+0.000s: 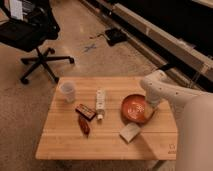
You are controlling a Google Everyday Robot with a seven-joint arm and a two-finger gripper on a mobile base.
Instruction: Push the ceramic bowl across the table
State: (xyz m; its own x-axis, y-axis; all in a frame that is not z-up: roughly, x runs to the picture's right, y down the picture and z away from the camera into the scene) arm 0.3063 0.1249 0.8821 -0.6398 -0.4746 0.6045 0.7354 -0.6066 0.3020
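The ceramic bowl, orange-red inside with a darker rim, sits on the right half of the light wood table. My white arm comes in from the right and bends down over the table. Its gripper is at the bowl's right rim, mostly hidden behind the wrist, low over the tabletop. Contact between gripper and rim is not visible.
Left of the bowl lie a white tube, a dark bar, a red-brown packet and a translucent cup. A beige block lies just in front of the bowl. An office chair stands beyond the table's left.
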